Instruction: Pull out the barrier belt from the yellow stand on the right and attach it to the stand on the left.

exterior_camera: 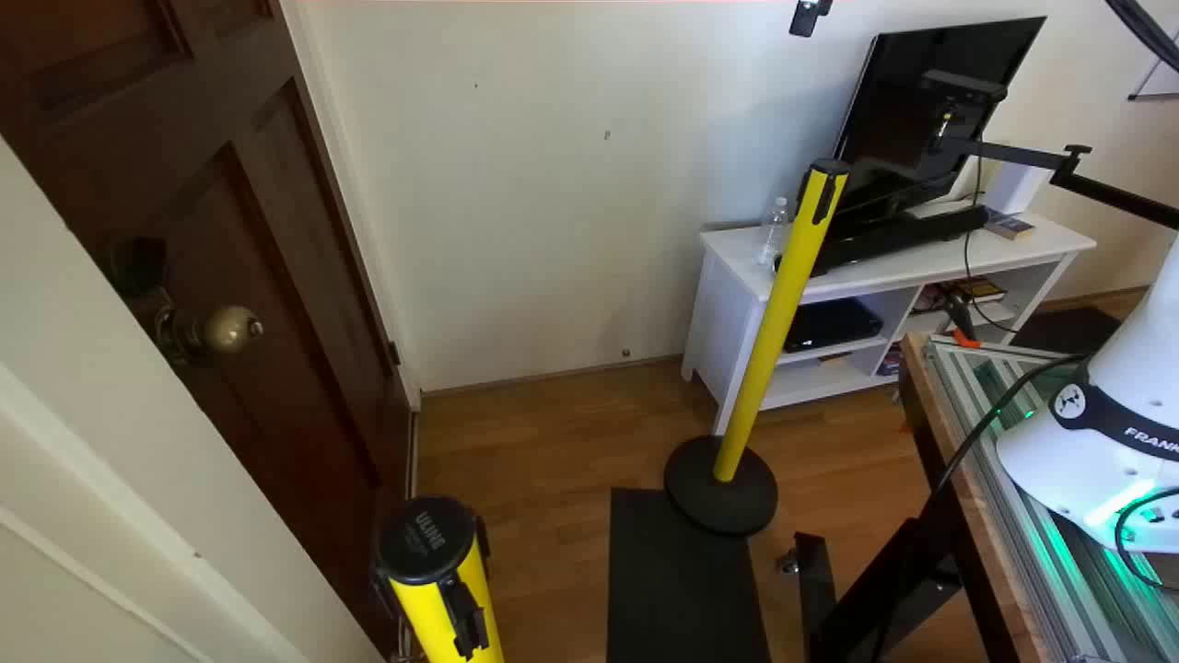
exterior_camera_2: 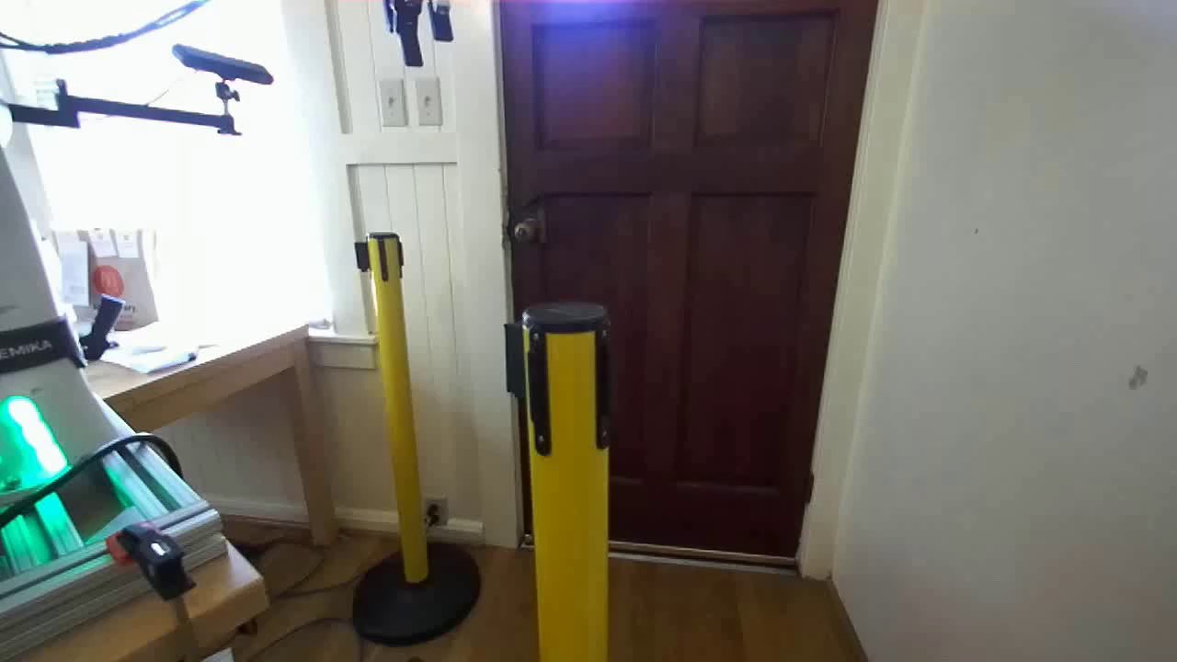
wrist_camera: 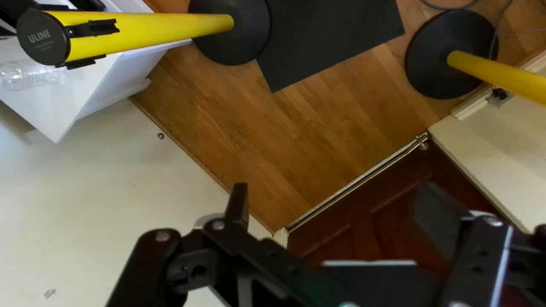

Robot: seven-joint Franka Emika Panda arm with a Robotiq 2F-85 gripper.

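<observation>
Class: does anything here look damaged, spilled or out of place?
Two oddities: a grey mark stands out on the pale wall, perhaps a scuff, and the base of one yellow stand overlaps the dark mat, so it may sit unevenly. No spill shows.

Farther stand (exterior_camera: 776, 322): yellow, upright — three o'clock in an exterior view.
Nearer stand (exterior_camera: 431, 595): likewise, black-capped — seven o'clock there.

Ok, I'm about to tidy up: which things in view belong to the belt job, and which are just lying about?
Part of the job:
yellow stand by the white cabinet
other yellow stand
tool
barrier belt, though none shows pulled out

Just around:
plastic bottle
black mat
television
paper bag
white cabinet
</observation>
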